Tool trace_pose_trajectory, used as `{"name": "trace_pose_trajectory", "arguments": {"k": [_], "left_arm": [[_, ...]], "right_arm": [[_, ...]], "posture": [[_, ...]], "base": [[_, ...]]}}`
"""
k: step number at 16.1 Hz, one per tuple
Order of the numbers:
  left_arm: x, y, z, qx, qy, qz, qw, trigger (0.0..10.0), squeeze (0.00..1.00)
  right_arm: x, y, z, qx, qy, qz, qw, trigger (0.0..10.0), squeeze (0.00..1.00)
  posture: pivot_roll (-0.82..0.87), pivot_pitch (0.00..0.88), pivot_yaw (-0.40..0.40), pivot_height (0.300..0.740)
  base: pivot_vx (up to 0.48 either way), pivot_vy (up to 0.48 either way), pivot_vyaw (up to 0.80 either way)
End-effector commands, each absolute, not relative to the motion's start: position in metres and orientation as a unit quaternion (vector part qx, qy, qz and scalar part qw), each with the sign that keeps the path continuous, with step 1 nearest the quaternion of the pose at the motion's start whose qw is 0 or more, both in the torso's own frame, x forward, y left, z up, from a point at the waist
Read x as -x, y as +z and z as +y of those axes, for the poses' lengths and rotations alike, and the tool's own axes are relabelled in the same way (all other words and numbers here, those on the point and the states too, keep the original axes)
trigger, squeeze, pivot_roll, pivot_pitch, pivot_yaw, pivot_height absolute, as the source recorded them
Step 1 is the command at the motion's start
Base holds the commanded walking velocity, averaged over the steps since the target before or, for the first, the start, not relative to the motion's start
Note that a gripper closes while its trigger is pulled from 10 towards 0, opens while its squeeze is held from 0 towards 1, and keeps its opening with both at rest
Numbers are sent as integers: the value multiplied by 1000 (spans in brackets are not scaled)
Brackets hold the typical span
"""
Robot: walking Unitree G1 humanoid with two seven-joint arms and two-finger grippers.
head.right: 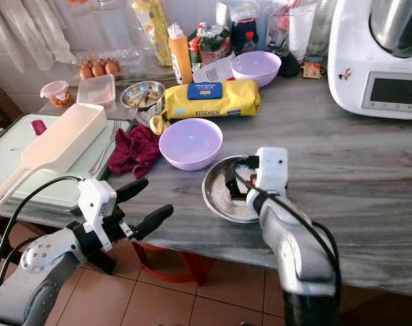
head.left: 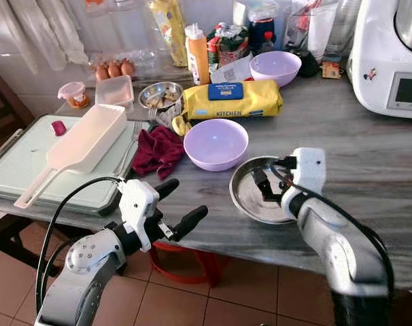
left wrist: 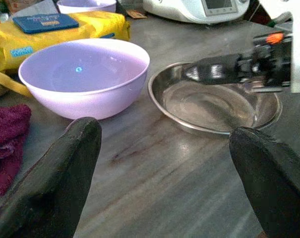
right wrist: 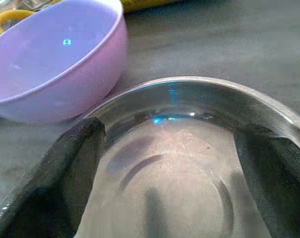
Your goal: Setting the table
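Note:
A shallow steel plate point(head.left: 245, 198) lies on the grey counter near its front edge, just right of a lilac bowl point(head.left: 215, 143). My right gripper point(head.left: 266, 187) hovers over the plate, open, its two black fingers point(right wrist: 75, 168) spread with nothing between them. My left gripper point(head.left: 184, 204) hovers at the counter's front edge, left of the plate and in front of a maroon cloth point(head.left: 158, 151). It is open and empty. The left wrist view looks across the counter at the bowl point(left wrist: 83, 77) and the plate point(left wrist: 219, 106).
A green board point(head.left: 22, 166) at the left carries a white scoop-shaped container point(head.left: 83, 139), with forks point(head.left: 134, 144) beside it. Behind the bowl lie a yellow wipes pack point(head.left: 232, 98), a small steel bowl point(head.left: 160, 94), a second lilac bowl point(head.left: 275, 66), bottles and a white appliance point(head.left: 389, 61).

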State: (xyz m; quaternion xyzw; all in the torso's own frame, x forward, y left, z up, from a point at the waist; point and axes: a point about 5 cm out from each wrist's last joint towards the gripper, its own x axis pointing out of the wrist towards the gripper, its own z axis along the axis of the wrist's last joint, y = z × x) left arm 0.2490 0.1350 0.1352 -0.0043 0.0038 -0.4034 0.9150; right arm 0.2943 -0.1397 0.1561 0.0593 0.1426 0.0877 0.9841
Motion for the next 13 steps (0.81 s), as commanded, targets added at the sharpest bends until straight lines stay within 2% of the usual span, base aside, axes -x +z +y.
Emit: {"name": "trace_pose_trajectory", "arguments": {"k": [1,5,9,12,13], "left_arm": [[-251,134,138,-4,-401,8,916,10000,0],[-257,144,134,-3,-401,-11,916,10000,0],[-258,154,129,5,-397,-32,917,10000,0],[-263,152,136,-9,-357,-41,933,10000,0],[-275,149,145,-11,-280,-47,959,10000,0]], "right_arm": [[-291,163,-139,-54,92,123,987,10000,0],[-282,202,-144,-34,92,-7,995,10000,0],[-276,216,-135,28,88,-77,993,10000,0],[-274,211,-134,41,78,-80,993,10000,0],[-272,204,-135,44,69,-80,993,10000,0]], "posture": [[-137,105,114,740],[-147,96,121,740],[-143,83,109,740],[-140,76,105,740],[-135,66,100,740]], "base": [[0,0,0],[0,0,0],[0,0,0],[0,0,0],[0,0,0]]}}
